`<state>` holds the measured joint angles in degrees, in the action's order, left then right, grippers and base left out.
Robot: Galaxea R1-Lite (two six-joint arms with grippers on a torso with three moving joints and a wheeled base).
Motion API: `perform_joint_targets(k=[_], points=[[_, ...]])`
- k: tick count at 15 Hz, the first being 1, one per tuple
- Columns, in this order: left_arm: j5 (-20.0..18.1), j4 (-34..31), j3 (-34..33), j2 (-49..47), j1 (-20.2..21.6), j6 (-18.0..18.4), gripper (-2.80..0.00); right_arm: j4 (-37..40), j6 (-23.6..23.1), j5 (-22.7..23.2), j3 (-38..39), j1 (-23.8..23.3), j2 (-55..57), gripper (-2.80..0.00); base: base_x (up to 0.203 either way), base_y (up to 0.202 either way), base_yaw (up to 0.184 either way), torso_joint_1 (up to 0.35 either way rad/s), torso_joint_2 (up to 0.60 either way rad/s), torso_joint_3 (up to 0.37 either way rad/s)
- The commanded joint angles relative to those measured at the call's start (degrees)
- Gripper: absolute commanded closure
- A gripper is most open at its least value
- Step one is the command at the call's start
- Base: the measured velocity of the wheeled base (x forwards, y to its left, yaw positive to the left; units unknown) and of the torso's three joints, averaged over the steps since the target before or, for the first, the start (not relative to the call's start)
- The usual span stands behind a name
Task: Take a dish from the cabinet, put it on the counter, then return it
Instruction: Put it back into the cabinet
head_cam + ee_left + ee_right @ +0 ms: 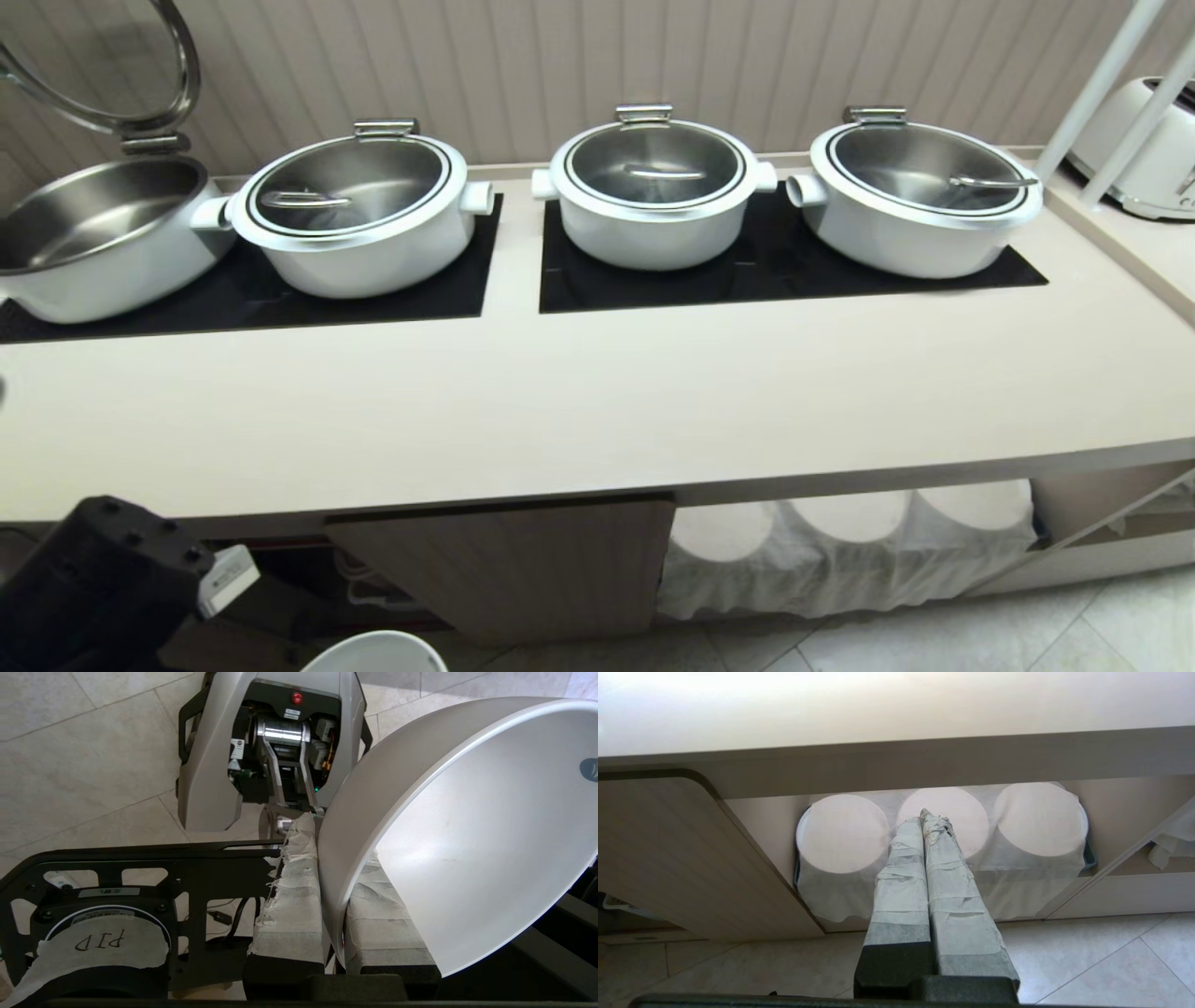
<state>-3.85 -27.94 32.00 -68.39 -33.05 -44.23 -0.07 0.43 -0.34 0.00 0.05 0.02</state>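
Nearest the head camera, at its lower left, sat the dark bulk of the left arm point(98, 583), with a sliver of white dish point(373, 651) rim showing just beside it, below the front edge of the counter point(579, 411). The left wrist view showed what that view did not: the left tool point(332, 905) was closed nearly all the way, its taped fingers point(294, 896) pinching the wall of the dish point(467, 830) between them, one pad outside and one inside. The dish hung with its open mouth turned up, held over the tiled floor point(84, 756) in front of the robot's base point(275, 751).

The right tool point(927, 826) hung with its taped fingers pressed together, holding nothing, pointed at the cloth-covered niche point(943, 849) under the counter. Beside that niche stood the ribbed cabinet door point(523, 560).

On the counter, toward its back edge, four white pots point(653, 191) rested on two black panels point(775, 271); the leftmost pot's lid point(103, 65) stood raised. A toaster point(1144, 149) stood past the right end.
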Motion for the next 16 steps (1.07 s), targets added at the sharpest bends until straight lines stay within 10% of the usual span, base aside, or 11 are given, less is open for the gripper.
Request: perform_joint_targets(k=[1,16], points=[[-0.01,-0.1,-0.01,-0.17,0.0,-0.24,0.0,-0.01,0.01,-0.01,0.0,0.04,0.06,0.0,0.0,0.198,-0.002,0.002,0.0,0.002],[-0.01,-0.1,-0.01,-0.17,0.09,-0.24,0.0,-0.01,0.01,-0.01,0.0,0.02,-0.02,0.0,0.0,0.195,-0.001,0.002,0.0,0.003]])
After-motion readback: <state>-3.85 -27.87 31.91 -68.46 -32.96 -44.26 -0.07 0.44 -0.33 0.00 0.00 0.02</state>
